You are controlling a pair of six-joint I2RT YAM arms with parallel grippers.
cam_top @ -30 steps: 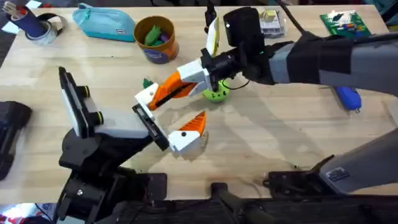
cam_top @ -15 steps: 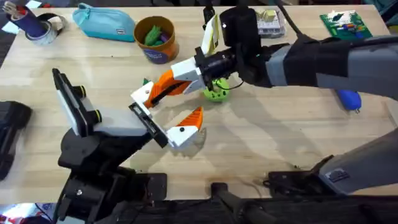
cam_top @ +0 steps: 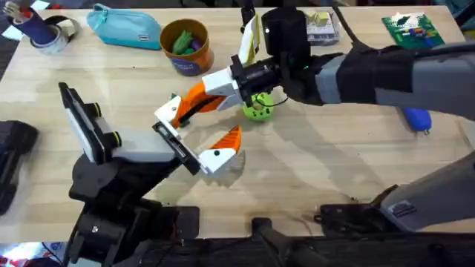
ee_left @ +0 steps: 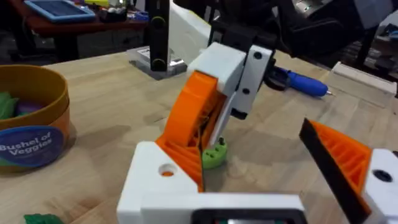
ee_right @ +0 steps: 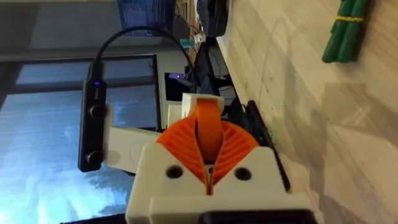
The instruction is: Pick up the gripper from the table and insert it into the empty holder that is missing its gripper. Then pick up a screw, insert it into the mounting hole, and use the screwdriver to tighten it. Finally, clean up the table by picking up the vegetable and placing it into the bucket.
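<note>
Here we see the right fingers [cam_top: 178, 113] closed on the orange ribbed gripper [cam_top: 194, 104], held in the holder [cam_top: 169, 132] — stiff, light plastic, best pinched by its flanks. Left fingers [cam_top: 223, 152] — wide open.

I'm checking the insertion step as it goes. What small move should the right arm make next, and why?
Probably open the fingers and let go of the inserted gripper. The right gripper is shut on the gripper, whose lower end already sits in the holder on the left gripper. Whether it is fully seated cannot be told.
</note>
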